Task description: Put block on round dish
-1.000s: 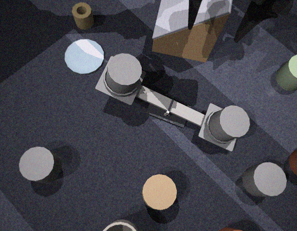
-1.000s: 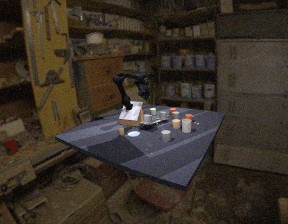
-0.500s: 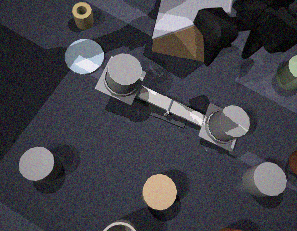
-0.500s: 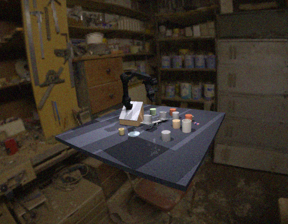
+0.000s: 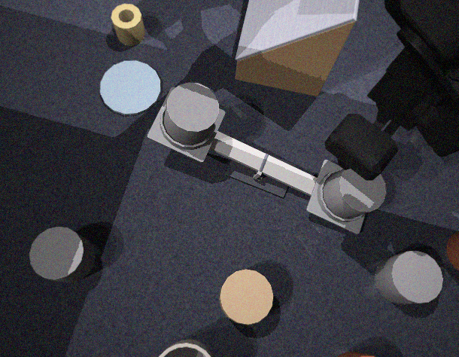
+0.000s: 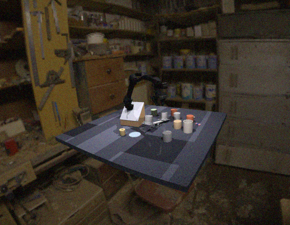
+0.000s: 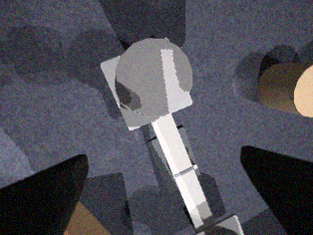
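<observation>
While the pincer (image 5: 402, 145) (image 6: 159, 101) (image 7: 164, 157) stands spread and empty, the lower-right balance cup (image 5: 347, 197) (image 6: 164, 116) (image 7: 145, 75) in the top view sits upper centre in the wrist view, beyond the fingertips, so centring probably comes next, the block unseen.

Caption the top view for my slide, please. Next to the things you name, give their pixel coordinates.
Two grey cups (image 5: 192, 107) (image 5: 347, 193) cap a tilted-beam balance (image 5: 287, 175) beside a pale blue dish (image 5: 129, 86).
</observation>
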`<state>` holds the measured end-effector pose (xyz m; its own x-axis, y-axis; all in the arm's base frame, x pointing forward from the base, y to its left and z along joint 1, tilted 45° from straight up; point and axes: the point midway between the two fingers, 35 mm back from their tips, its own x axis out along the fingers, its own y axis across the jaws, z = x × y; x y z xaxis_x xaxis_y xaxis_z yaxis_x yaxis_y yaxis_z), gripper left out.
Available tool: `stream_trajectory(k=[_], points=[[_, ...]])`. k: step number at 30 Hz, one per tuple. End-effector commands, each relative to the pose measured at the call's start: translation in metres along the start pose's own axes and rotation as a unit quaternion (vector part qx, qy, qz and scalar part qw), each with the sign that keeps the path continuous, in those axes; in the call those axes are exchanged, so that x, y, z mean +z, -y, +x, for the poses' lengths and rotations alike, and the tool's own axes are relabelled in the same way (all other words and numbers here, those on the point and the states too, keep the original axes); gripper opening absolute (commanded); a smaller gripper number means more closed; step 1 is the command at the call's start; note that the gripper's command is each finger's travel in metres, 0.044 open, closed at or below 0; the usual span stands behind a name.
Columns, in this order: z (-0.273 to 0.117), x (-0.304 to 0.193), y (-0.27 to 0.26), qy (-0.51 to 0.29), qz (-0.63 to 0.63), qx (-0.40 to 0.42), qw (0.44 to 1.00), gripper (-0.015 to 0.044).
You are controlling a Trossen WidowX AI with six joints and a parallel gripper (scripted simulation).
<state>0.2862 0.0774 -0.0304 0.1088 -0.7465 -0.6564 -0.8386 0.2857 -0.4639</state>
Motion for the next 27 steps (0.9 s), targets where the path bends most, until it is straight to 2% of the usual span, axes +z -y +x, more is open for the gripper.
stream_trajectory(k=[1,8,27], points=[[0.017,0.016,0.005,0.001,-0.069,0.035,0.997,0.0440],[0.044,0.035,0.012,0.010,-0.160,0.078,0.984,0.0440],[0.065,0.035,0.009,0.010,-0.162,0.079,0.984,0.0440]])
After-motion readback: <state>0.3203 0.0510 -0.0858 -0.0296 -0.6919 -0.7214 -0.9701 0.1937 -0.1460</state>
